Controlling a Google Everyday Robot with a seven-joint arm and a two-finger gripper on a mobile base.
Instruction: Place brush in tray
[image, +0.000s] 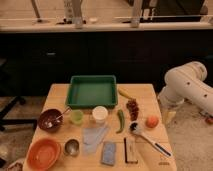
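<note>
Robotics lab dressed as a kitchen: wooden table (56, 96) at 6 o'clock crowded with tableware and food, dark cabinets (100, 56) under a long counter (105, 26) at 12 o'clock, white robot arm (188, 85) at 3 o'clock, gripper visible beside the table.

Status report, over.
End effector open, raised beside table's right edge. Brush on table, front right, untouched. Tray empty. Pepper, grapes lie between.

arm (187, 87) cut off at right edge; claw in view
</note>
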